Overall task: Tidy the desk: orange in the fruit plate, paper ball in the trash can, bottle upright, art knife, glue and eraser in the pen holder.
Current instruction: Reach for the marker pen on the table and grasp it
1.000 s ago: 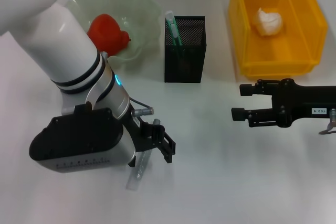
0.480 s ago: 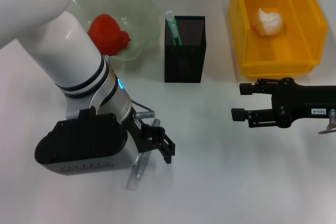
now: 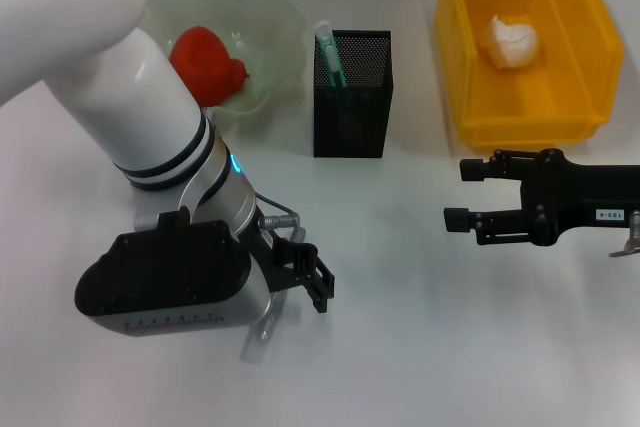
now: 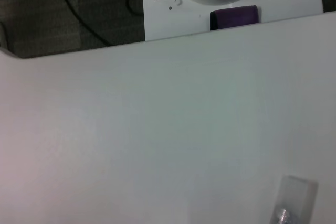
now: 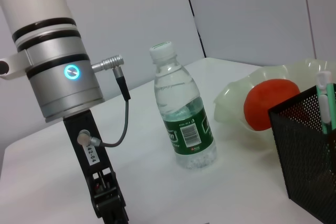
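My left gripper (image 3: 306, 275) hovers open, low over the desk (image 3: 420, 347), right above the grey glue (image 3: 258, 335). The glue's clear end (image 4: 296, 203) shows in the left wrist view. The orange (image 3: 205, 64) lies in the pale green fruit plate (image 3: 270, 17). In the black mesh pen holder (image 3: 352, 107) stands the mint-green art knife (image 3: 328, 52). The paper ball (image 3: 512, 40) rests inside the yellow trash can (image 3: 520, 127). The bottle (image 5: 184, 124) stands upright; in the head view my left arm hides it. My right gripper (image 3: 462, 194) is open and holds nothing. The eraser is out of view.
My bulky left arm (image 3: 150, 147) covers much of the desk's left side. The pen holder sits between the fruit plate and the trash can along the back. White tabletop lies between the two grippers and along the front right.
My left arm has shifted slightly right and toward the front edge, but its gripper has stayed nearly in place over the glue. The right gripper has barely moved.
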Robot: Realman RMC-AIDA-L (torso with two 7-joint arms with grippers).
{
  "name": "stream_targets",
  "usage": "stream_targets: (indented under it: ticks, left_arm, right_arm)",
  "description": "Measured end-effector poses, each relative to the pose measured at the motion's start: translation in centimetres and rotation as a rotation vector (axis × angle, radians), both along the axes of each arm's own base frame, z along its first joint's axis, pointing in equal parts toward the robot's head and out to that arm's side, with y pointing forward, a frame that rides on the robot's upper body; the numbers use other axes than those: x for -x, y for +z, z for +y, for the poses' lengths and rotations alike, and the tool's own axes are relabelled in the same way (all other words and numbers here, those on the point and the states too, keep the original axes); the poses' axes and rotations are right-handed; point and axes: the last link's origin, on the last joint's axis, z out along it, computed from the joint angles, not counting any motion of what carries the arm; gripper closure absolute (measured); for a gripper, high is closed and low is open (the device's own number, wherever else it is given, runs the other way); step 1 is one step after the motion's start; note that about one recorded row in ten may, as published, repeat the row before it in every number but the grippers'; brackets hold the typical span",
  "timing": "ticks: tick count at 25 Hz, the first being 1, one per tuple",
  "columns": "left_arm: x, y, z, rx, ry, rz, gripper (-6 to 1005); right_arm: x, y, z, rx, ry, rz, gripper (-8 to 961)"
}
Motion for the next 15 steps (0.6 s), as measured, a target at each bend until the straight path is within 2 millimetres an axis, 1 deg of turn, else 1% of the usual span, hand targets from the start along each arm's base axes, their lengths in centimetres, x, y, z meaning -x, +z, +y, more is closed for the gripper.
stream_targets:
  ticks: [1,7,15]
  left_arm:
    - [0.00,-0.05,-0.01,-0.001,0.001,0.001,227]
    - [0.10,-0.20,0.09,-0.006,0.009,0.009,364]
    - [0.26,-0.15,0.36,-0.015,0.009,0.019,370]
  right_arm:
    - [0.01,0.00,0.01,0.000,0.001,-0.001,141]
    - [-0.05,-0.01,-0.06,0.002,-0.001,-0.001,141]
    - [-0.14,-0.02,-0.24,0.009,-0.004,0.001,141]
